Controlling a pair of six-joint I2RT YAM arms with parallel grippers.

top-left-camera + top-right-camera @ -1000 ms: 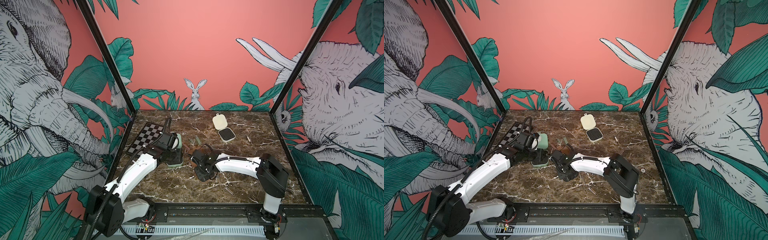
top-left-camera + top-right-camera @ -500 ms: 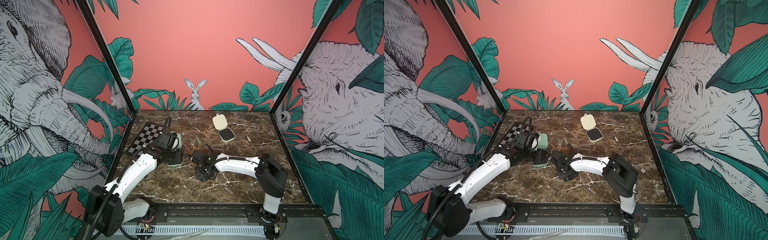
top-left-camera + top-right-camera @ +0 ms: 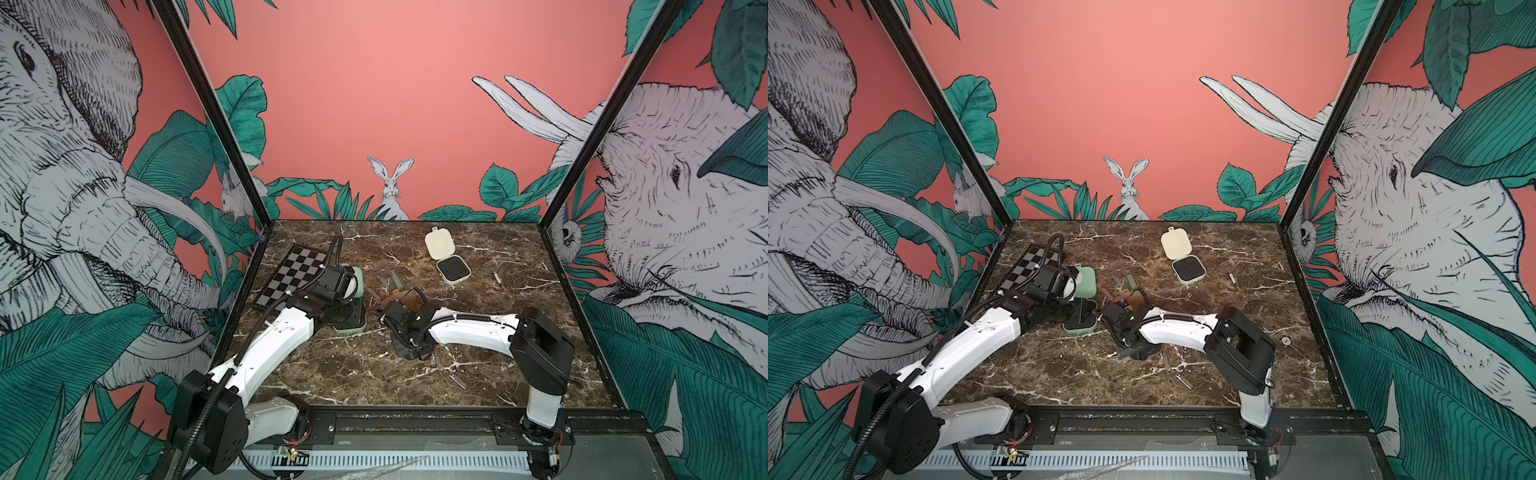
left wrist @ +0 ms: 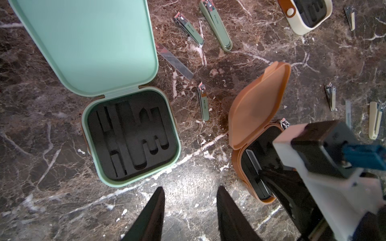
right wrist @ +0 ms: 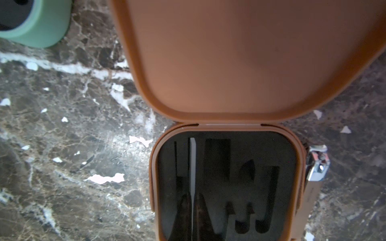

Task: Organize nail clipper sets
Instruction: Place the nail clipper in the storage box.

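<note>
Marble tabletop (image 3: 353,374) was strewn with clippers (image 4: 189,28); one file (image 5: 192,167) was pinched by the right gripper (image 5: 192,200), three o'clock of the empty mint case (image 4: 87,41), left gripper (image 4: 190,187) spread

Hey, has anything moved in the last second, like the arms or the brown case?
Hardly anything. The right arm's elbow may have edged slightly inward, too little to be sure. The right gripper stays shut on the thin metal file in the brown case, the left gripper stays open and empty near the mint case, and the cream case and loose clippers have not shifted.
</note>
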